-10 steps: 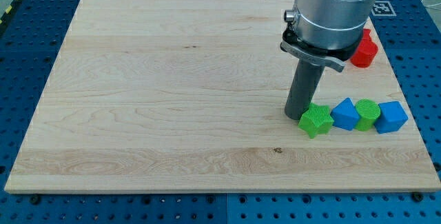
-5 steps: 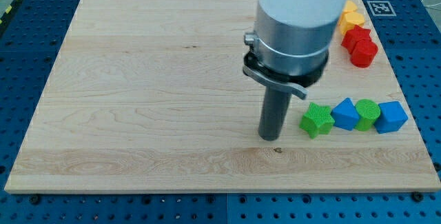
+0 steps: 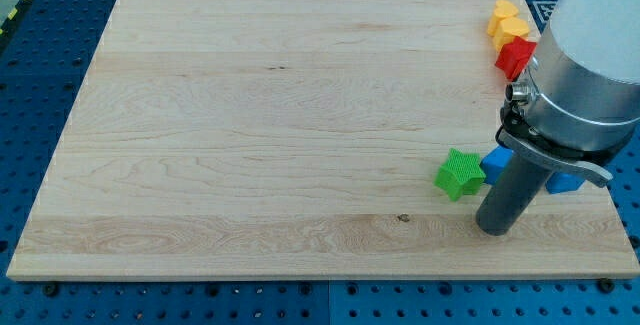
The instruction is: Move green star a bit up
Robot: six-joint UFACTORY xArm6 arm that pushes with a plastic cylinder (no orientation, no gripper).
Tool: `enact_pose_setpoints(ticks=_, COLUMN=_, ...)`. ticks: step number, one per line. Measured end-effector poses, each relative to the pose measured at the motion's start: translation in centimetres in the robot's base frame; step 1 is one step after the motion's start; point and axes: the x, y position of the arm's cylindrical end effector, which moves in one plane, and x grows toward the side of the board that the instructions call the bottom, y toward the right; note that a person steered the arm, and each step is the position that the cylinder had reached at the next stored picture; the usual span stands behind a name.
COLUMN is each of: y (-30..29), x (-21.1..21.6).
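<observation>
The green star [image 3: 460,174] lies on the wooden board [image 3: 250,115] at the view's lower right. My tip [image 3: 494,229] rests on the board just below and to the right of the star, a small gap apart from it. The rod and arm body hide most of the blocks to the star's right.
A blue block [image 3: 495,163] touches the star's right side; another blue block [image 3: 567,181] peeks out behind the rod. Yellow blocks [image 3: 507,21] and a red block [image 3: 515,57] sit near the board's upper right edge. The board's right edge is close.
My tip has swung from the star's left side, round below it, to its lower right. The star has not moved. The arm now hides the green round block.
</observation>
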Motion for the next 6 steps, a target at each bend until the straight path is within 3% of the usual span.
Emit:
enact_pose_setpoints(ticks=4, y=-1.0, x=-3.3)
enact_pose_setpoints(ticks=6, y=-1.1, x=-0.9)
